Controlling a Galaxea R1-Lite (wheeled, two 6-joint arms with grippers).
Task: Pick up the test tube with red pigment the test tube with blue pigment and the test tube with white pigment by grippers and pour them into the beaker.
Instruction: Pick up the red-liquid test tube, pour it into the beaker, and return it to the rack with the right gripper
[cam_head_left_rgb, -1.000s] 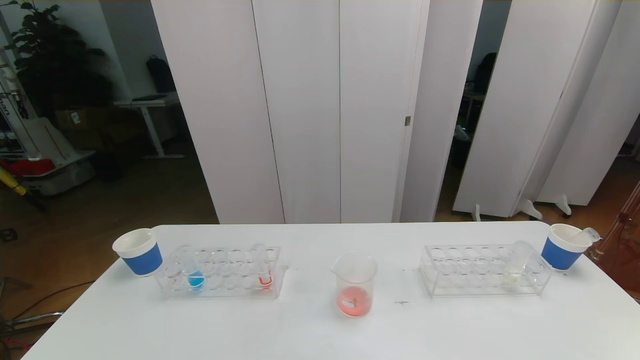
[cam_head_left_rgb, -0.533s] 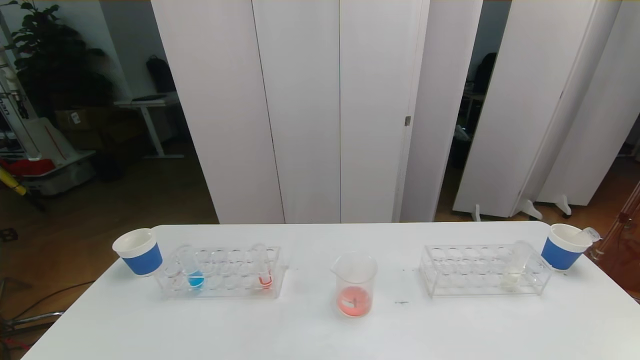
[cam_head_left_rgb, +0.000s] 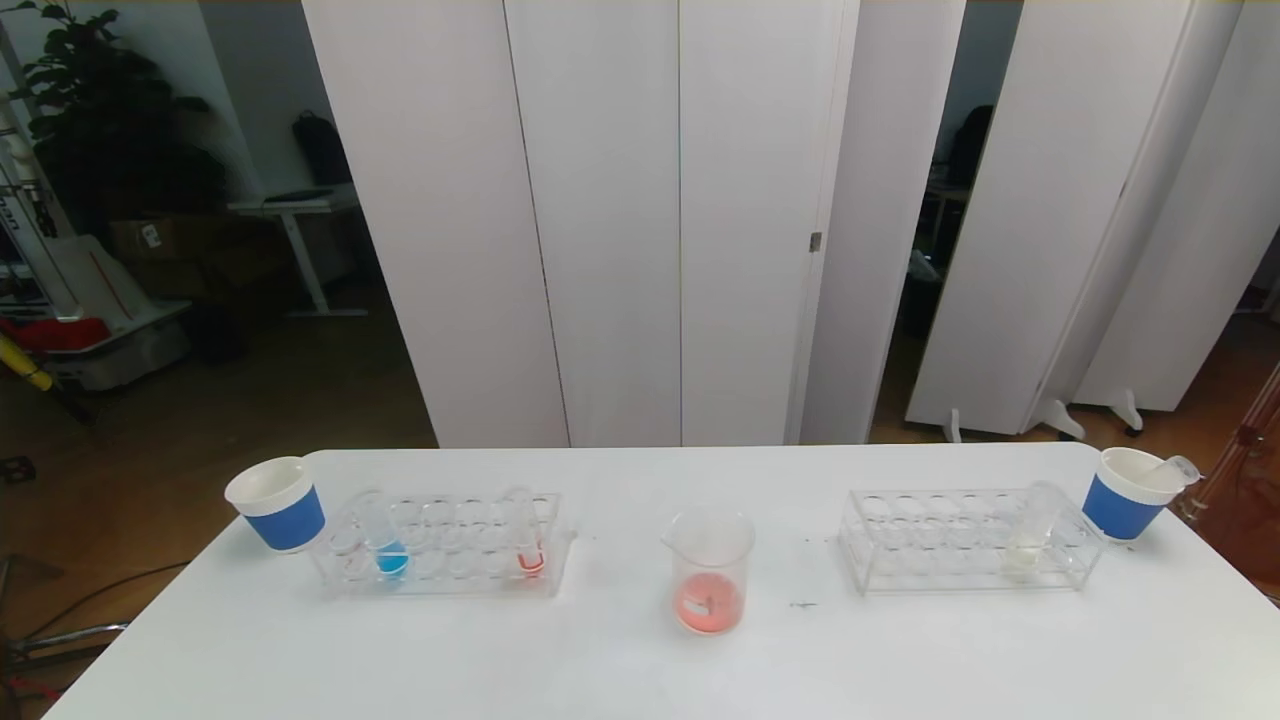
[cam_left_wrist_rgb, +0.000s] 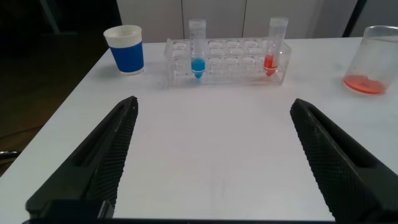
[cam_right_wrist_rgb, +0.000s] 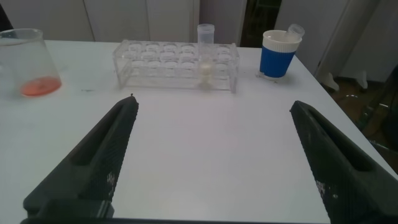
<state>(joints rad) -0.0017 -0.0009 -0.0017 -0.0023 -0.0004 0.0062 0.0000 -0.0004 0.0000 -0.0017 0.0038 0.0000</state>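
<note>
I see bare white table (cam_head_left_rgb: 620, 680) all along the near edge, from the left corner to the right. My left gripper (cam_left_wrist_rgb: 211, 155) hangs low over the near-left part with its jaws spread wide, holding nothing; my right gripper (cam_right_wrist_rgb: 211, 155) sits the same way over the near-right part.

The beaker (cam_head_left_rgb: 708, 570) stands at the table's middle with a shallow orange-red pool in its bottom. The test tube with blue pigment (cam_head_left_rgb: 385, 540) stands upright in the left rack (cam_head_left_rgb: 440, 545) near the far-left corner, blue liquid only at its foot. A tube with orange-red liquid (cam_head_left_rgb: 527, 540) stands toward that rack's right end. The test tube with white pigment (cam_head_left_rgb: 1030, 540) stands in the right rack (cam_head_left_rgb: 960, 545) near the far-right corner.

A blue-sleeved paper cup (cam_head_left_rgb: 277, 503) sits just beside the left rack at the far-left corner. Another cup (cam_head_left_rgb: 1130, 492) at the far-right corner holds a tube leaning on its rim.
</note>
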